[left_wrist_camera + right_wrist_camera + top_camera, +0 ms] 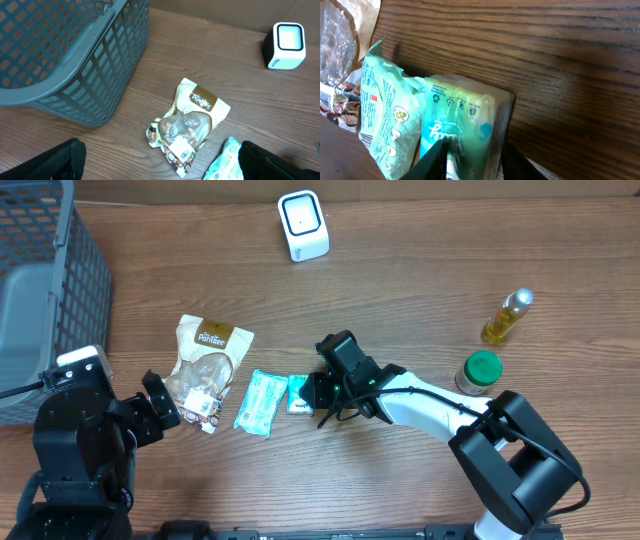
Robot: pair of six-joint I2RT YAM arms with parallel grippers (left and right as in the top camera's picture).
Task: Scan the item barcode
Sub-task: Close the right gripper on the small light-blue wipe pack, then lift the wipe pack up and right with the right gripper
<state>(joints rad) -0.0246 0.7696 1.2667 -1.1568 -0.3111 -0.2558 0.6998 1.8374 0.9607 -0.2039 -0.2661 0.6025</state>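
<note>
Small green packet (460, 125) lies mid-front on the wood surface (420, 300), touching a longer green pack (260, 403). It looks light, soft, crinkly and probably slippery, so best pinched across its short sides. Right pincer (472, 155) straddles it; can't tell if it is actually gripping. Left pincer (160, 405) is wide open and empty. Clear path up to the scanner (303, 225); basket (60, 270), bottle (505, 318) and jar (480, 372) are well aside.

Wooden table (420, 260) bears basket (50, 280); scanner (303, 225); snack bag (207, 370); mint packet (260, 403); teal pack (299, 395); bottle (507, 317); jar (479, 373).
</note>
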